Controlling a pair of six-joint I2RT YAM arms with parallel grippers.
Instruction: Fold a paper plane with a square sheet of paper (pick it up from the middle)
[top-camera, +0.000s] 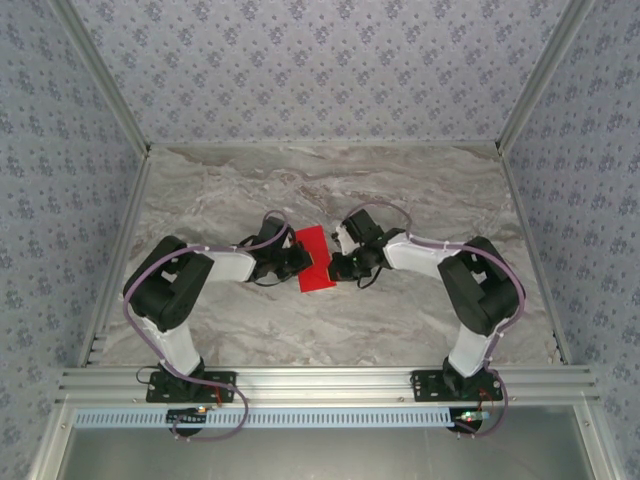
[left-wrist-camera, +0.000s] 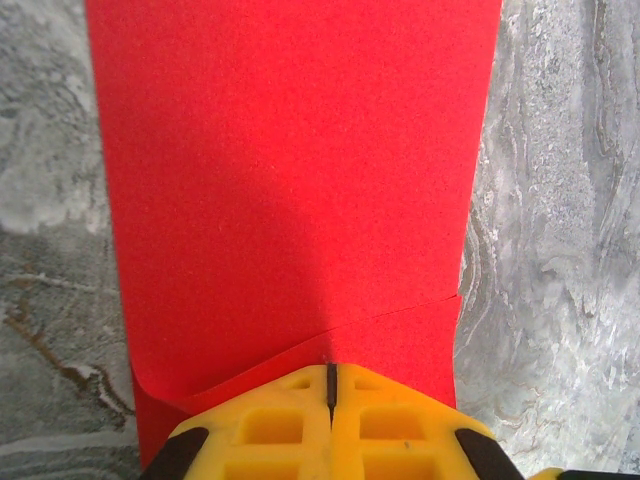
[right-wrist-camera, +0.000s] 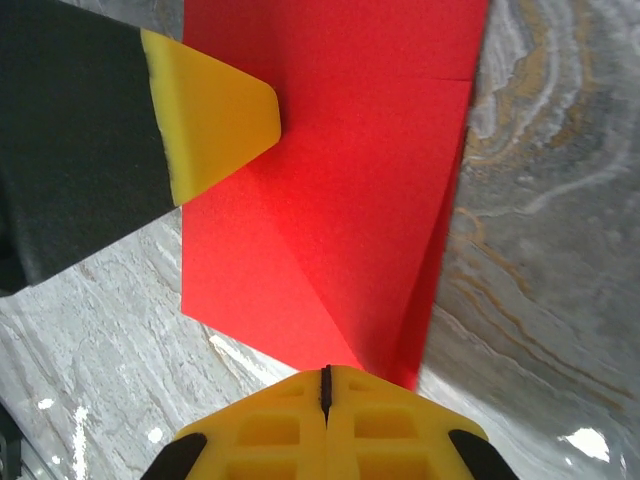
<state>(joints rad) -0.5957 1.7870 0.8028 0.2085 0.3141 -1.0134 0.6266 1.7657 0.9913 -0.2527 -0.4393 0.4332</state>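
The square sheet of paper (top-camera: 313, 258), bright red and partly folded into a narrower oblong, lies flat on the marble in the middle of the table. My left gripper (top-camera: 298, 258) is shut, and its yellow tips (left-wrist-camera: 330, 368) rest on the paper (left-wrist-camera: 290, 180) where a folded flap's edge runs across. My right gripper (top-camera: 333, 266) is shut too, its tips (right-wrist-camera: 325, 372) sitting at the near corner of the paper (right-wrist-camera: 340, 180), from which a diagonal crease starts. Across the sheet, the left gripper's yellow finger (right-wrist-camera: 215, 110) reaches over the paper's left edge. No finished paper plane is in view.
The grey marble table (top-camera: 400, 190) is bounded by patterned walls at the back and sides and by an aluminium rail (top-camera: 320, 382) at the near edge, where both arm bases are bolted. Both arms reach inward and meet at the centre.
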